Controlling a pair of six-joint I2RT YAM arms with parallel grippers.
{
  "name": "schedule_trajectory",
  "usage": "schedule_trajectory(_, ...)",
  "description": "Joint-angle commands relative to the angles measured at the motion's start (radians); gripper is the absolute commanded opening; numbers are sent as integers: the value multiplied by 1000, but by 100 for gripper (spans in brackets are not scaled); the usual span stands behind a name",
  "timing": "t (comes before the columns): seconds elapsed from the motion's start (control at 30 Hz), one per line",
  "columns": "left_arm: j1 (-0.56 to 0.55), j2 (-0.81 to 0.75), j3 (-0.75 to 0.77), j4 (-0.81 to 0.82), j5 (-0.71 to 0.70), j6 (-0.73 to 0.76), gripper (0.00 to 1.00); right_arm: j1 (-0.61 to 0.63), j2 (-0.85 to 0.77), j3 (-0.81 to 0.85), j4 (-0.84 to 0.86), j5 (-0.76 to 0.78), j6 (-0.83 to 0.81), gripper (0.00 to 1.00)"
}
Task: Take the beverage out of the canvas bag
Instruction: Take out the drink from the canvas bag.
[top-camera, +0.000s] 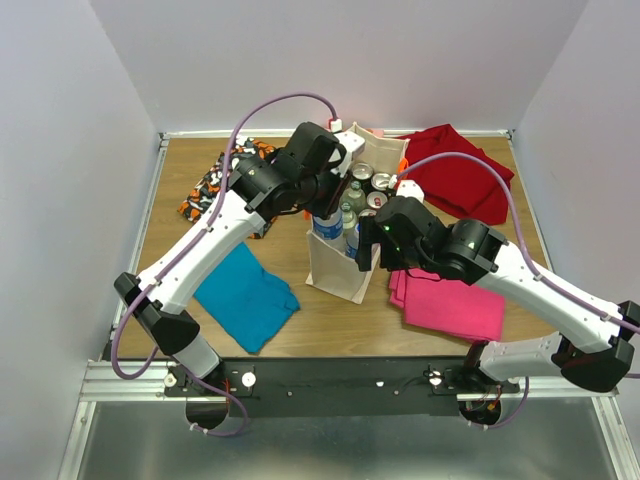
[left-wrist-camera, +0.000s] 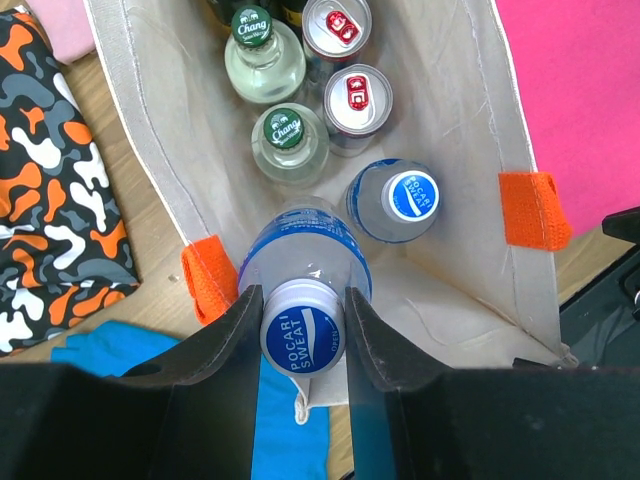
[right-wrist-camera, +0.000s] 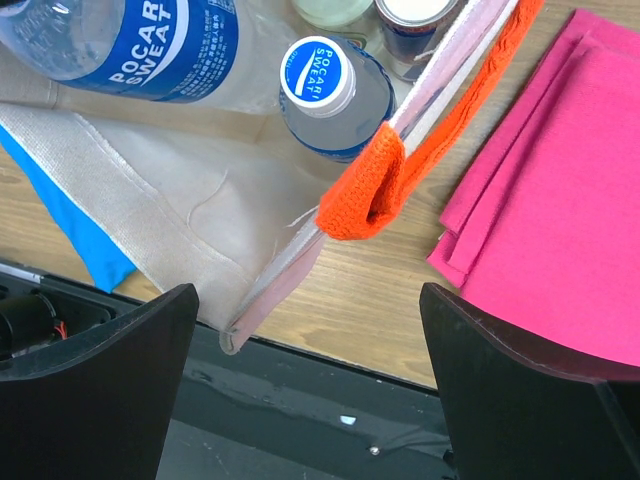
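Inside the canvas bag (top-camera: 335, 272), a second Pocari bottle (left-wrist-camera: 396, 200), two Chang bottles (left-wrist-camera: 265, 60) and two cans (left-wrist-camera: 355, 100) crowd just behind the Pocari Sweat bottle (left-wrist-camera: 305, 262), which is at the bag's left rim. The left claw (left-wrist-camera: 303, 325) reaches down over the bag and is clamped on that bottle's cap. The right claw (right-wrist-camera: 308, 300) hangs spread wide just outside the bag's right orange handle (right-wrist-camera: 375, 190), between the bag and the pink cloth (right-wrist-camera: 540, 180).

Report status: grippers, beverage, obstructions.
Left gripper shut on Pocari Sweat bottle, not yet clear of canvas bag. Right gripper open at bag's corner. Second bottle close alongside.
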Motion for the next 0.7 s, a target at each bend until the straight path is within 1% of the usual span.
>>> schedule_trajectory(0.0, -5, -33, 72, 18, -28, -6, 0, 9, 3, 13, -31, 24, -15, 100)
schedule_trajectory(0.67, -7, -61, 194, -34, -52, -12, 0, 9, 4, 44, -42, 46, -22, 100)
